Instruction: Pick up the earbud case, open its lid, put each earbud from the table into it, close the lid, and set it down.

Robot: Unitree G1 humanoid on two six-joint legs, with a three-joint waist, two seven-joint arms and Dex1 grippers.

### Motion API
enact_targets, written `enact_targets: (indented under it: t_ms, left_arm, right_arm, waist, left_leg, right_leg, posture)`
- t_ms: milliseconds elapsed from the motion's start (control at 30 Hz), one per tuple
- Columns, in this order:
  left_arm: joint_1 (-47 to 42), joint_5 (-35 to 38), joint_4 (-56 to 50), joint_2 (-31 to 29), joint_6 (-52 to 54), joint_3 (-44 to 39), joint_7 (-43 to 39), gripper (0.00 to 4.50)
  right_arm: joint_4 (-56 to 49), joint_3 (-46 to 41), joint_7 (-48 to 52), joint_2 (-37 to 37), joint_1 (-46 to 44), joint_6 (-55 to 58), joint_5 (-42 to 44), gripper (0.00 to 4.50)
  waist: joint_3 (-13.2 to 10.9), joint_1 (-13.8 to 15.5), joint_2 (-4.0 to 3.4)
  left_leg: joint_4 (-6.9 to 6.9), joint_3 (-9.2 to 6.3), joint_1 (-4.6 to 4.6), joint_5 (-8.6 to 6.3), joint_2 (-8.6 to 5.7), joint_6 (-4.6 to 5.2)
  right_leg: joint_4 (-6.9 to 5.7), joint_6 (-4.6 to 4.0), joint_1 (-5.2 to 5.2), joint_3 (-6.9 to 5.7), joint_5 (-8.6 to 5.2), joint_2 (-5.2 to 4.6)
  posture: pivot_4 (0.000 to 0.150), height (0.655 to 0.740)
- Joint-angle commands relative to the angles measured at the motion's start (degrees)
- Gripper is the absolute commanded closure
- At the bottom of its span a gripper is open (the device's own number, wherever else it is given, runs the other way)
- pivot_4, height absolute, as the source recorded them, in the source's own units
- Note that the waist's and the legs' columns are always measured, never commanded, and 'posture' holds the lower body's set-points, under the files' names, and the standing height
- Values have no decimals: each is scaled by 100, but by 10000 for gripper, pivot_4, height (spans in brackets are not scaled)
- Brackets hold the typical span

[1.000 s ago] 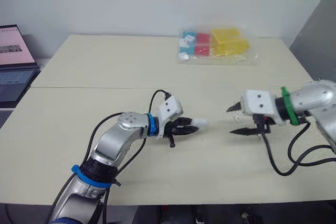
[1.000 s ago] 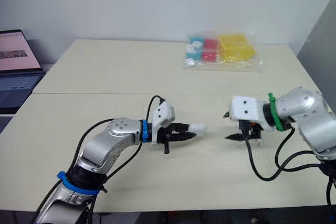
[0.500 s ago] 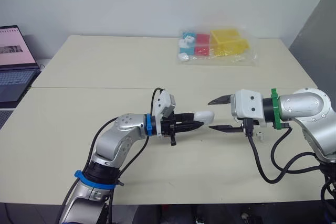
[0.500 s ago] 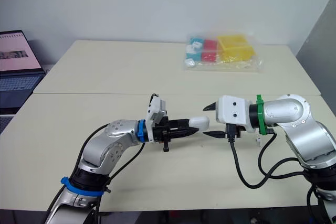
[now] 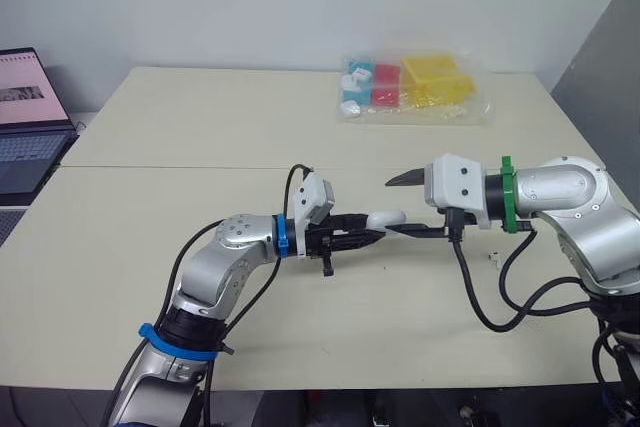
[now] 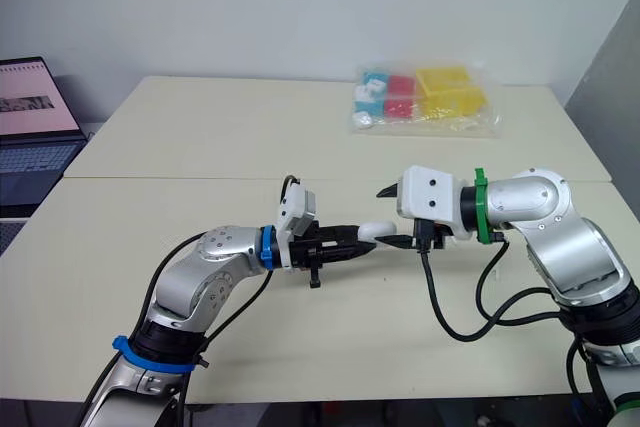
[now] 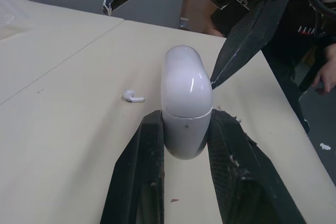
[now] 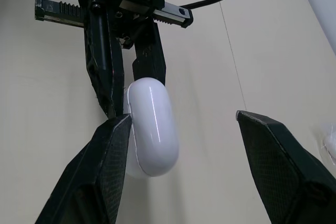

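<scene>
The white earbud case [image 5: 386,218] has its lid closed and is held above the table, with my left gripper [image 5: 362,234] shut on its lower half. Facing it, my right gripper [image 5: 393,209] is open with the lidded end of the case between its fingers. In the right wrist view one finger [image 8: 113,150] lies right against the case [image 8: 152,127], while the other stands well apart. One small white earbud [image 7: 133,96] lies on the table [image 5: 200,147], also seen as an earbud [image 5: 493,256] below my right wrist.
A clear bag of coloured blocks [image 5: 412,87] lies at the table's far side. An open laptop [image 5: 25,117] sits off the left edge. A seam runs across the tabletop.
My right gripper has swung left from the table's right side and now straddles the case's end. My left gripper has lifted the case slightly and turned it toward the right gripper.
</scene>
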State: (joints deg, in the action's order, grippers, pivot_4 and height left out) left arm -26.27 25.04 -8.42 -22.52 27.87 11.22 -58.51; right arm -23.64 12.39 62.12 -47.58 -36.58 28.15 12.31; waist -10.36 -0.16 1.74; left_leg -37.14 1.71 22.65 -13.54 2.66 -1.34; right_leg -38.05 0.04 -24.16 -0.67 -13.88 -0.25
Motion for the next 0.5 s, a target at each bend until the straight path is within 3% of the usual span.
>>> enact_targets:
  t_ms: [33, 367, 500]
  left_arm:
    - [15, 23, -260, -24, -180, 147, -170, 37199]
    - [47, -68, -113, -86, -307, 186, -196, 37199]
    - [35, -274, 92, 33, -594, 77, 93, 37199]
  right_arm:
    - [-32, -197, -85, -57, -127, -93, -79, 12048]
    - [-118, -375, 116, -189, -106, 105, 230, 12048]
    - [-264, -901, 267, -466, 51, 664, 850, 12048]
  waist:
    - [0, 0, 0]
    - [0, 1, 0]
    - [0, 5, 0]
  left_leg:
    - [0, 0, 0, 0, 0, 0]
    - [0, 1, 1, 0, 0, 0]
    - [0, 0, 2, 0, 0, 0]
  right_leg:
    - [0, 0, 0, 0, 0, 0]
    - [1, 0, 0, 1, 0, 0]
    - [2, 0, 0, 0, 0, 0]
  posture:
    - [1500, 7387]
    - [1500, 7387]
    - [1500, 7387]
